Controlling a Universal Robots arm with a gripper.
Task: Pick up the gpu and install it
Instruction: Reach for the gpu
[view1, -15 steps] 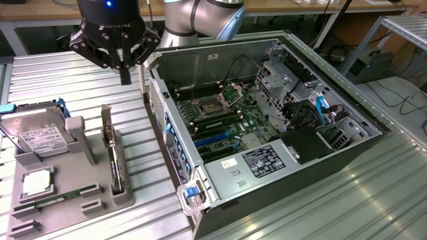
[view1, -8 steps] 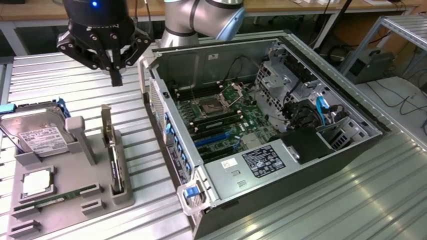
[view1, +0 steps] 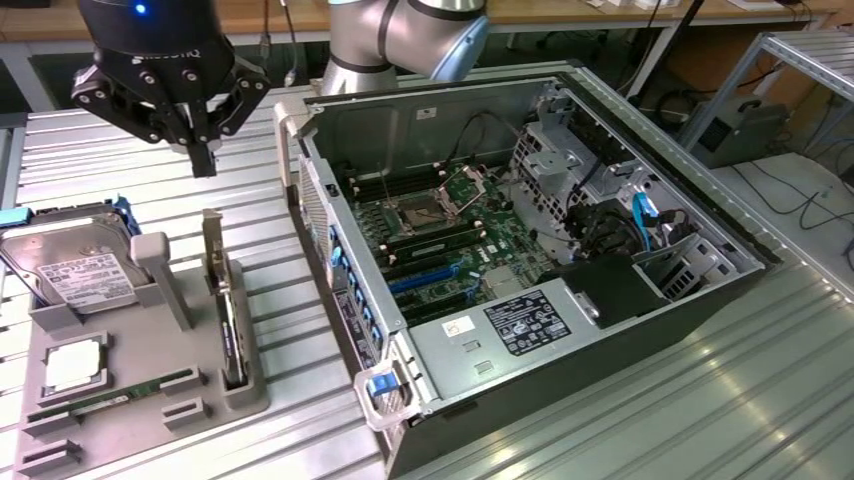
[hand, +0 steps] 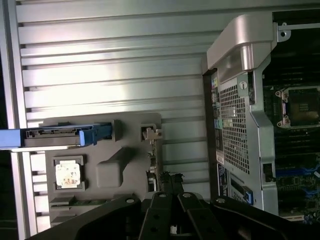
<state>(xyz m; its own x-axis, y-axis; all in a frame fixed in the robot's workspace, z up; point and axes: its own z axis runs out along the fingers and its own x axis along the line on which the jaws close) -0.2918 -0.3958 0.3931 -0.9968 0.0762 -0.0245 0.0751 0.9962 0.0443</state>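
One thin gpu stands edgewise, dark and seemingly silver-bracketed.

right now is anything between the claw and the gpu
Nothing visible does: the claw hangs shut in open air above the gpu, which stands on edge in the gray holder.

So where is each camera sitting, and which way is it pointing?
Exterior view: sits off the arm, up high, looking down over the table at the open case and the grey holder; the arm and its shut tool show.
Wrist view: sits on the wrist, looking along the tool down at the holder, where the gpu stands on edge; the tool's black links show.
Both share: tool, holder, gpu, case, table.
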